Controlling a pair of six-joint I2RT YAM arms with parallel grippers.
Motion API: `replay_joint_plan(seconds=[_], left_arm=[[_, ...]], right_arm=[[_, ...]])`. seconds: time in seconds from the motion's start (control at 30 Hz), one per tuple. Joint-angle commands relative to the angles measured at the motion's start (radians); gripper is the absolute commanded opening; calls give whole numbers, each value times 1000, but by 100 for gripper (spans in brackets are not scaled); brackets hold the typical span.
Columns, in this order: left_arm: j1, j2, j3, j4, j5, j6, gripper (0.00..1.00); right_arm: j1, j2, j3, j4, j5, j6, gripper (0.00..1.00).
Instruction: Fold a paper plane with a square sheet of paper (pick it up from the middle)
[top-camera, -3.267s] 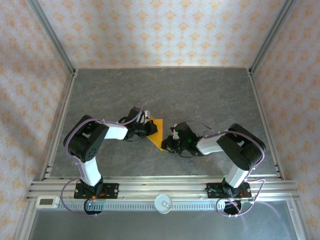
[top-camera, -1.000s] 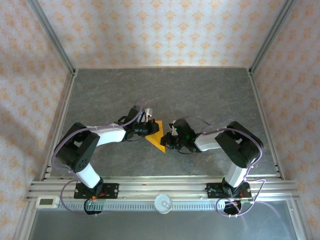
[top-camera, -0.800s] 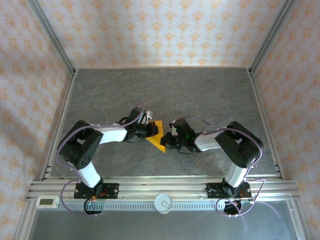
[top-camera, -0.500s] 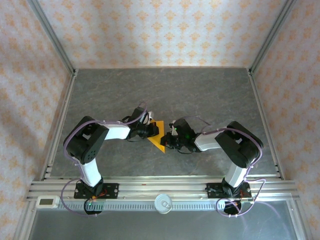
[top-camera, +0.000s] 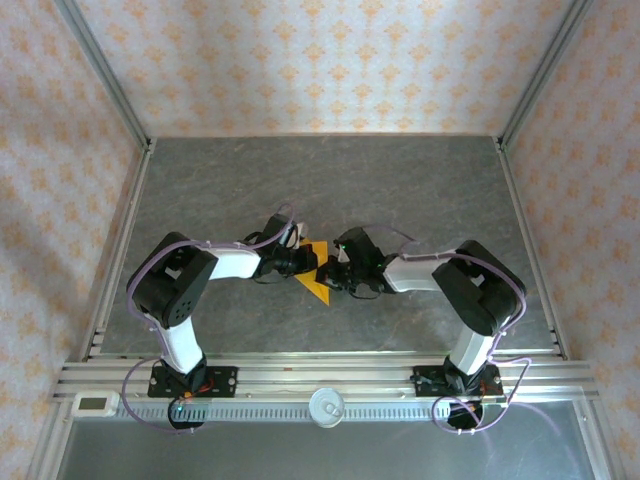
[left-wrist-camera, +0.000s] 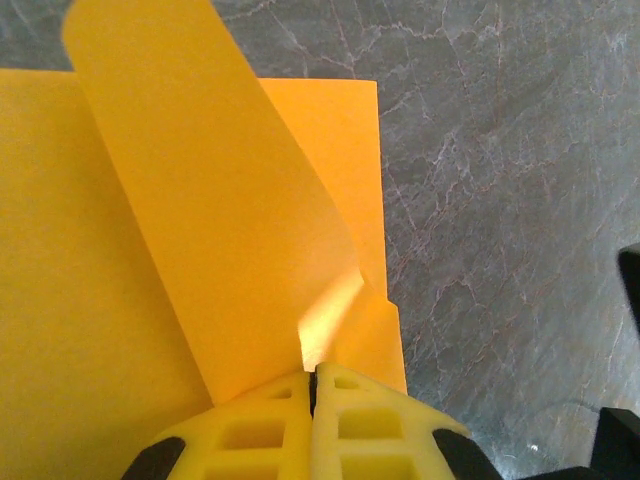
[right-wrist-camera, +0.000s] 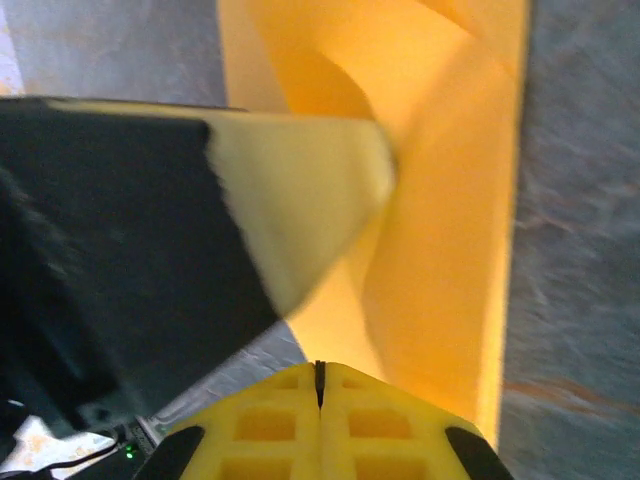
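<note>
The square sheet of paper (top-camera: 317, 281) is bright orange and lies partly folded on the grey table between my two grippers. In the left wrist view one flap (left-wrist-camera: 220, 220) curls up off the flat part of the sheet (left-wrist-camera: 90, 300) and runs into my left gripper (left-wrist-camera: 313, 372), which is shut on its end. My left gripper (top-camera: 307, 262) sits on the sheet's left side. My right gripper (top-camera: 328, 272) comes from the right; it (right-wrist-camera: 320, 368) is shut on the edge of the sheet (right-wrist-camera: 450, 200). The left gripper's finger (right-wrist-camera: 300, 190) crosses that view, blurred.
The grey stone-patterned table (top-camera: 400, 190) is walled by a metal frame and patterned panels on three sides. A rail (top-camera: 320, 385) with both arm bases runs along the near edge. Bare tabletop (left-wrist-camera: 500, 200) lies right of the sheet.
My right gripper has moved left and slightly up, closing in on the left gripper. The left gripper has stayed on the sheet, its elbow swinging.
</note>
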Motion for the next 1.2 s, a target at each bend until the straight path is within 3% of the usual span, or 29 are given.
replay_joint_plan(seconds=[0.0,0.27,0.47,0.73,1.17], left_arm=[[7,29,-4,-51,-50,19,0],[9,22,-4,-43,-40,14,0],[26,14,18,-37,-27,28,0],[103,50,36,24,12,53,0],[177,107,110,-12,14,95,0]], right_arm=[[5,31,43,-30,17,29,0],[14,117,17,-132,109,12,0],[17,95,-67,-135,87,-13,0],[16,129,-53,-177,79,-56,0],[16,144,-65,-192,75,-83,0]])
